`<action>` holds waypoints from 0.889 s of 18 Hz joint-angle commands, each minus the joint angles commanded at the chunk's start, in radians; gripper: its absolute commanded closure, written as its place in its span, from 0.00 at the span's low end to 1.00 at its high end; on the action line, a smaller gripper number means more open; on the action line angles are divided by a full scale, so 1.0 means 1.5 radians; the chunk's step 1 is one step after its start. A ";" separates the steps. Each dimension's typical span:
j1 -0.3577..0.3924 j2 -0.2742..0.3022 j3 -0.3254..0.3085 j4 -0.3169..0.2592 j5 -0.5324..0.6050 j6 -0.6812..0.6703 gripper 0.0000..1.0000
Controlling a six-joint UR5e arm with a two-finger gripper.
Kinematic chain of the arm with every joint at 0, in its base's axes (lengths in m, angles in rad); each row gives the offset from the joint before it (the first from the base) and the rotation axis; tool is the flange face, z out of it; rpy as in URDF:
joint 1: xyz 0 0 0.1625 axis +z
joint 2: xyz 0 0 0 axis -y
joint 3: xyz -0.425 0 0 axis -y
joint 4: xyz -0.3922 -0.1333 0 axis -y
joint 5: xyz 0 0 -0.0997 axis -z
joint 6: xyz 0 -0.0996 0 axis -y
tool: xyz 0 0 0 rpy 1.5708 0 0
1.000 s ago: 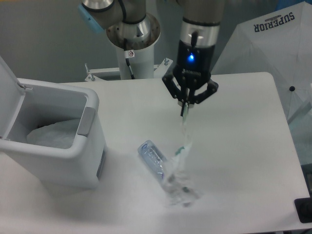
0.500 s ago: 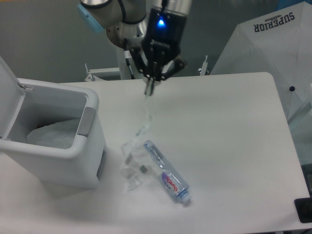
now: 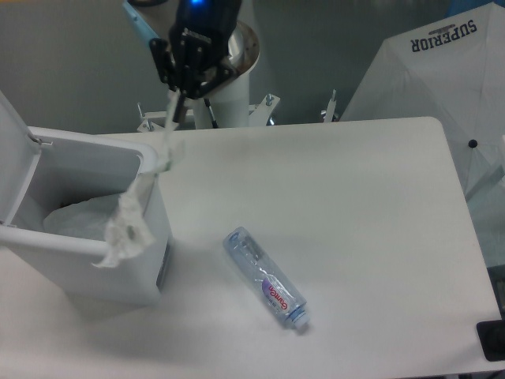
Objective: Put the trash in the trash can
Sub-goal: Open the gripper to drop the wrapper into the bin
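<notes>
Crinkly white plastic packet [image 3: 130, 221] dangles from fingers [image 3: 175, 106] clamped on its top, draped over boxy white lidded bin's [image 3: 83, 264] 3 o'clock rim; releasing now risks it sliding outside onto table [image 3: 355, 205].

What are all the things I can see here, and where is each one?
Crinkly white plastic packet: one, whitish, dangling from the gripper over the bin's right rim.
Clear crushed plastic water bottle: one, pink-red label, blue cap, lying on the table right of the bin.
Boxy white plastic bin: one, lid open, white liner inside, at the table's left.
White table: one, carrying the bin and bottle.
White umbrella: one, printed SUPERIOR, top right.
Black object: one, bottom right corner, too cropped to identify.
Gripper: one, black, blue light, above the bin, pinching the packet's top.
</notes>
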 joint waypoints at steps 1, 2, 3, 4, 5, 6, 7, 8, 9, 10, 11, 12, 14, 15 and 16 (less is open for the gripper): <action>-0.011 0.001 -0.005 0.000 0.001 0.008 1.00; -0.014 0.003 -0.010 0.000 0.001 0.013 1.00; -0.014 0.008 -0.015 -0.001 0.000 0.019 1.00; -0.015 0.010 -0.020 -0.001 0.000 0.036 1.00; -0.015 0.010 -0.027 -0.001 0.000 0.060 1.00; -0.015 0.010 -0.033 -0.001 0.000 0.086 1.00; -0.015 0.011 -0.038 -0.001 0.000 0.104 1.00; -0.015 0.011 -0.041 -0.001 0.000 0.119 1.00; -0.016 0.010 -0.043 -0.001 0.001 0.132 1.00; -0.017 0.009 -0.043 0.000 0.001 0.147 1.00; -0.019 0.007 -0.043 0.000 0.000 0.162 0.92; -0.019 0.005 -0.043 0.000 0.000 0.166 0.83; -0.019 0.000 -0.042 0.001 -0.001 0.165 0.70; -0.019 -0.002 -0.042 0.001 -0.001 0.162 0.54; -0.019 -0.005 -0.041 0.002 -0.001 0.160 0.33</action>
